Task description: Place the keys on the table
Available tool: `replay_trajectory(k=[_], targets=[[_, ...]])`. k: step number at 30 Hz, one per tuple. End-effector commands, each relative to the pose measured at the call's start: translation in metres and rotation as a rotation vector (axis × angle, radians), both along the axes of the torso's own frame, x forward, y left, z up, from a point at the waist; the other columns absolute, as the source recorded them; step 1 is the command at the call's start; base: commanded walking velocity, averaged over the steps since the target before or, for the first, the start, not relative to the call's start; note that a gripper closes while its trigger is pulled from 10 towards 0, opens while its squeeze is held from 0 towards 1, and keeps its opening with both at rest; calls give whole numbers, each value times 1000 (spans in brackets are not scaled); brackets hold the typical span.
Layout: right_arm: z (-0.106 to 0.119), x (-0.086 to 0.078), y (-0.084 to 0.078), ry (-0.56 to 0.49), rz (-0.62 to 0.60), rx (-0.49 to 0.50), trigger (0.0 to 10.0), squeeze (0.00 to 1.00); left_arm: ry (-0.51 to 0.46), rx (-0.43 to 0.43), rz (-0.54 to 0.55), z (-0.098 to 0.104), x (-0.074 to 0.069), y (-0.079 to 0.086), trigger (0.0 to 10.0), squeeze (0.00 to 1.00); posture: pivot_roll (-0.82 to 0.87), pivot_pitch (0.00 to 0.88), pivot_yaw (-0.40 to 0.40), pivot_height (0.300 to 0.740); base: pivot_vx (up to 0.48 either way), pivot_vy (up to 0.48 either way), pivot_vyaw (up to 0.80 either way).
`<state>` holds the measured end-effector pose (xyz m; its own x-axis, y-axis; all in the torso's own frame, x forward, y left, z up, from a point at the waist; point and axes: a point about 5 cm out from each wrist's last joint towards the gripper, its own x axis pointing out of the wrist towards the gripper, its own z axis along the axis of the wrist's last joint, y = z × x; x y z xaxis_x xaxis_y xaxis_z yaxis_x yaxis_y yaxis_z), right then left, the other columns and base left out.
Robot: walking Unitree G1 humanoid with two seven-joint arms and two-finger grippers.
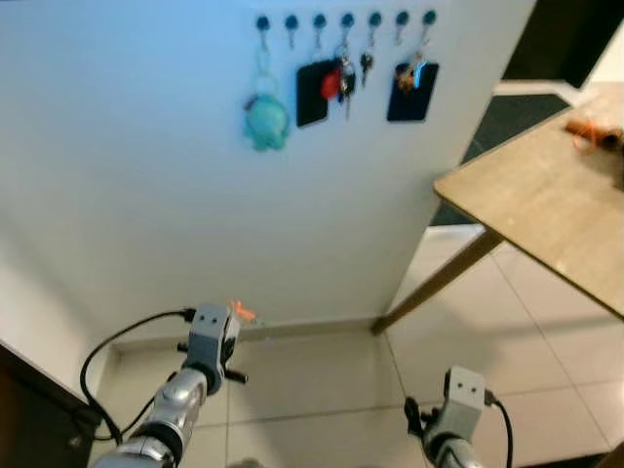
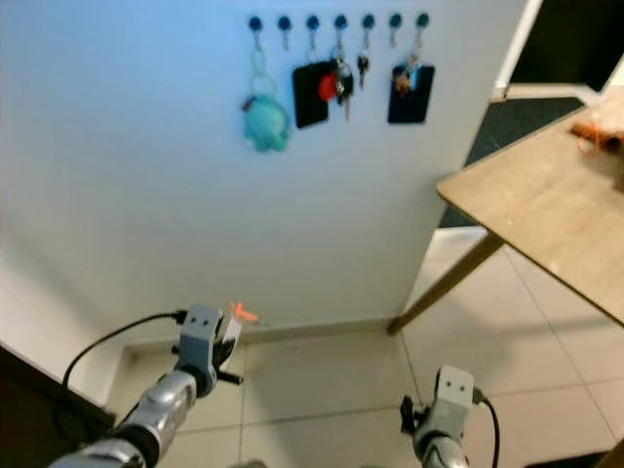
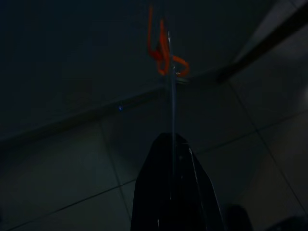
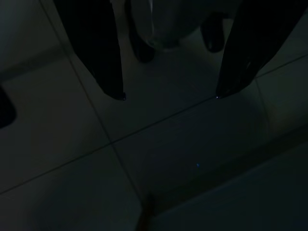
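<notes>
Left tool closed on an orange-tagged key ring; right tool spread wide, empty, over floor tiles.

A home hallway: 7 wall hooks hung with keys, tiled floor, wooden table.

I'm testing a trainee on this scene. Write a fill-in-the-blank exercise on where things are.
1. The keys hang from hooks on the ____.
2. The teal keychain toy hangs to the ____ of the black card.
3. The left gripper has its fingers ____ on an orange cord.
4. The right gripper points its open fingers at the tiled ____.

Missing words: wall; left; shut; floor
</notes>
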<state>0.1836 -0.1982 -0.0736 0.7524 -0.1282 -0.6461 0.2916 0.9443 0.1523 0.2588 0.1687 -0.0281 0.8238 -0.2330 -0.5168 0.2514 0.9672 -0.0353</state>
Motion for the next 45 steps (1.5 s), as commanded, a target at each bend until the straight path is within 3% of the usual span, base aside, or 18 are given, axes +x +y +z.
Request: replay_trajectory(k=[1, 3, 11, 19, 25, 45], targets=[[1, 0, -5, -4, -6, -19, 10000, 0, -6, 3, 2, 0, -1, -2, 10000, 0, 24, 35, 11, 740, 0, 0, 0], [2, 1, -6, -14, -7, -29, 10000, 0, -1, 11, 65, 0, 1, 5, 10000, 0, 24, 35, 11, 740, 0, 0, 0], [3, 2, -8, -18, -11, -28, 10000, 0, -9, 17, 61, 0, 1, 6, 10000, 0, 25, 32, 11, 740, 0, 0, 0], [3, 2, -7, -22, 0, -29, 10000, 0, -25, 18, 44, 1, 1, 3, 10000, 0, 23, 29, 12, 740, 0, 0, -800], [3, 2, -6, -24, 3, -29, 10000, 0, -40, -31, 125, 3, 3, 7, 10000, 0, 22, 23, 11, 740, 0, 0, -800], [4, 5, -4, -33, 13, -24, 10000, 0, -49, -40, 109, 4, 2, 7, 10000, 0, 27, 31, 6, 740, 0, 0, -800]])
